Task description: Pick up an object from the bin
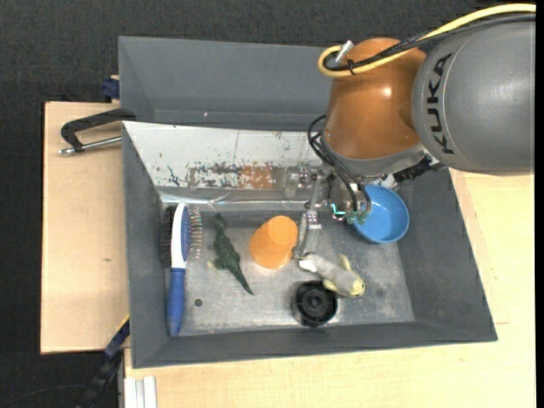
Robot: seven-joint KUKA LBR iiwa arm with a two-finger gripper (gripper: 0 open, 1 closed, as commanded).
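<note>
Orange cup [274,242] sits with the gripper [308,232] just to its right, a green toy lizard [228,254] to its left and a cream toy animal [336,274] at its lower right. I cannot tell whether the gripper is open or closed.

Brush [177,266] lies left of dinosaur [228,255], cup [274,242] right.

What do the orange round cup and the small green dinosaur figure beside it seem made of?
Orange round cup: probably plastic, smooth and matt, even colour without glare. Small green dinosaur figure: likely moulded plastic or rubber, dull finish; the look leaves open which.
</note>
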